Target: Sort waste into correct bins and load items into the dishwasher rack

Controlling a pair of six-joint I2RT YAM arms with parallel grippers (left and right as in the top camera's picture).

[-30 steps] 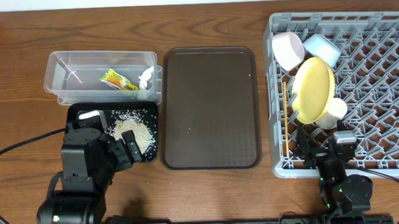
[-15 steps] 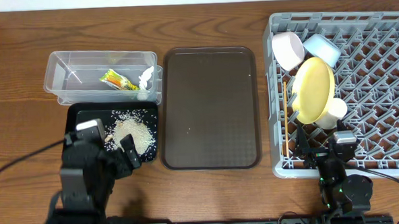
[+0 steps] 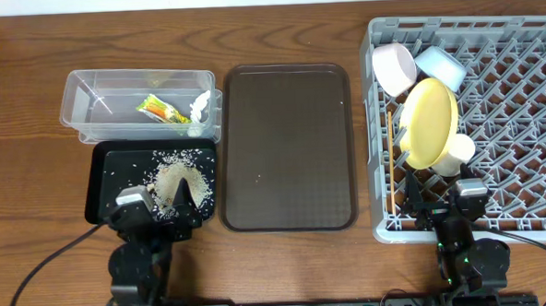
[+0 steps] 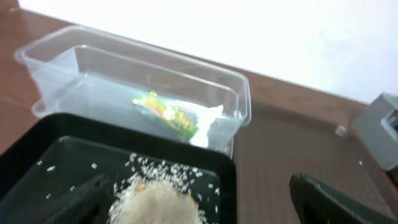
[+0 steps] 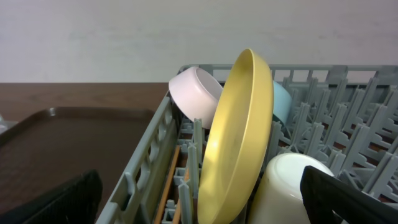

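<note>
The green-and-orange wrapper (image 3: 160, 110) and white tissue (image 3: 199, 105) lie in the clear tub (image 3: 95, 92). Rice grains (image 3: 178, 180) sit piled in the black tray (image 3: 108, 183). The grey rack (image 3: 521, 114) holds the yellow plate (image 3: 428, 120) on edge, the white bowl (image 3: 394, 67), the light blue bowl (image 3: 440, 67), the pale cup (image 3: 456, 154) and the chopsticks (image 5: 171, 186). My left gripper (image 3: 156, 212) is open and empty at the black tray's near edge, in front of the rice (image 4: 158, 193). My right gripper (image 3: 442, 208) is open and empty at the rack's front edge, facing the plate (image 5: 239, 137).
A large dark brown serving tray (image 3: 287, 148) lies between the bins and the rack. The clear tub (image 4: 137, 87) stands right behind the black tray (image 4: 37, 168). The rack's right part has bare pegs.
My left arm has turned and come down a little, uncovering the black tray and the rice. The right arm has not moved.
</note>
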